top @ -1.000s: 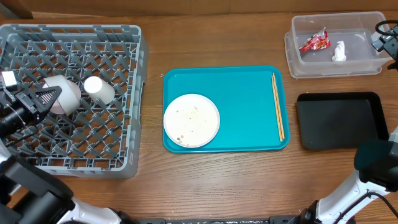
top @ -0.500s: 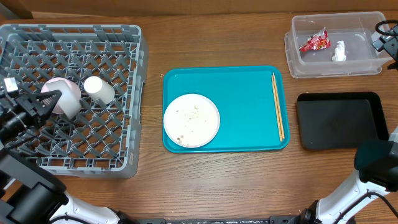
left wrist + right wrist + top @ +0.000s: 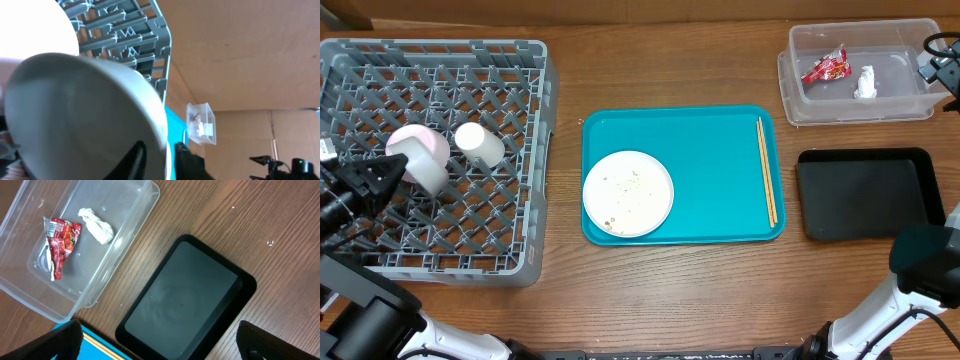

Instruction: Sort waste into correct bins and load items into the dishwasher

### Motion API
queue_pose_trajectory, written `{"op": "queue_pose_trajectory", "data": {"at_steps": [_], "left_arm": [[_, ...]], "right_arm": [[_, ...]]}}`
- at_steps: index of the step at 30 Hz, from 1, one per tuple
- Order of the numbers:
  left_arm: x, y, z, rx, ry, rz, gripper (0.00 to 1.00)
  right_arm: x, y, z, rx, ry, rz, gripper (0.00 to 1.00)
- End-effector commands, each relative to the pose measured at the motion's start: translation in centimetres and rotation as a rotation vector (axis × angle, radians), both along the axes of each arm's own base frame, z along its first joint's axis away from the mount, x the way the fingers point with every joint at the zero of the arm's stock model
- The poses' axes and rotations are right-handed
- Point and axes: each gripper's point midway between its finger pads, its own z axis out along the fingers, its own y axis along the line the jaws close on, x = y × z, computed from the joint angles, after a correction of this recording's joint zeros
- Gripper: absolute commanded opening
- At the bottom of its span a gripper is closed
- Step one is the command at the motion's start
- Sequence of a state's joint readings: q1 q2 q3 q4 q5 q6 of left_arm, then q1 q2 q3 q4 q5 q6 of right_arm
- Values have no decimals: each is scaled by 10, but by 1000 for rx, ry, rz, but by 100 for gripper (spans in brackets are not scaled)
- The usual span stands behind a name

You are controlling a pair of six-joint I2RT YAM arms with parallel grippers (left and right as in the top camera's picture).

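**Left jaws** [image 3: 390,168]: slightly parted, straddling the rim of the bowl [image 3: 417,155]. I cannot tell whether my fingers pinch that rim or only stand beside it. The bowl sits tilted in the rack [image 3: 440,48], directly ahead of these jaws. The cup [image 3: 480,143] lies just beyond the bowl, on its far side.

**Right jaws** [image 3: 160,347]: spread wide, holding nothing, hanging over the black tray [image 3: 185,300]. The clear tub [image 3: 125,255] is just beside that tray, with the wrapper [image 3: 61,242] and tissue [image 3: 97,226] inside.

**Likely faults**

1. Dragged bowl. If I pull the left jaws back while a finger touches the rim, the bowl may come along, tip over or strike the cup.
2. Unstable rest. The bowl leans on the lattice and may roll or settle once nothing supports it.
3. Blind clearance. The bowl fills my left wrist view, so I judge the gap poorly from there.
4. Misplaced waste. The plate [image 3: 628,193], well away from both jaws on the teal tray [image 3: 720,150], carries scraps [image 3: 632,180]. Racking it unscraped puts waste in the rack.
5. Lost chopsticks [image 3: 767,170]. They are thin and lie flat. A pinch may slip, and they may drop through the lattice.
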State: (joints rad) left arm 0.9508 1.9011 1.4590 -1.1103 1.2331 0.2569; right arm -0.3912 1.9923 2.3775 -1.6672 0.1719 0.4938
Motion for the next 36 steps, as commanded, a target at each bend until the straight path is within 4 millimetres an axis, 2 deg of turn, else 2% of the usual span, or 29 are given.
{"op": "queue_pose_trajectory", "data": {"at_steps": [1,5,7,9,14,20,25,27,31,33,36], "left_arm": [[-4,4,-6,-51,39,31,20],[-7,8,-6,-126,90,75,20],[-9,11,-6,-138,98,90,24],[-11,15,-7,-138,109,102,25],[-28,30,-23,-150,231,181,28],[-46,49,-23,-180,242,253,24],[-51,50,-16,-218,213,261,21],[-44,43,-5,-208,129,218,22],[-25,19,22,-156,-79,101,29],[-15,0,28,-106,-124,29,31],[-1,-36,26,-39,-90,-92,31]], "right_arm": [[-2,0,17,-26,-48,-6,100],[-2,0,17,-26,-48,-6,100],[-2,0,17,-26,-48,-6,100],[-2,0,17,-26,-48,-6,100],[-2,0,17,-26,-48,-6,100],[-2,0,17,-26,-48,-6,100],[-2,0,17,-26,-48,-6,100],[-2,0,17,-26,-48,-6,100],[-2,0,17,-26,-48,-6,100],[-2,0,17,-26,-48,-6,100],[-2,0,17,-26,-48,-6,100]]}}
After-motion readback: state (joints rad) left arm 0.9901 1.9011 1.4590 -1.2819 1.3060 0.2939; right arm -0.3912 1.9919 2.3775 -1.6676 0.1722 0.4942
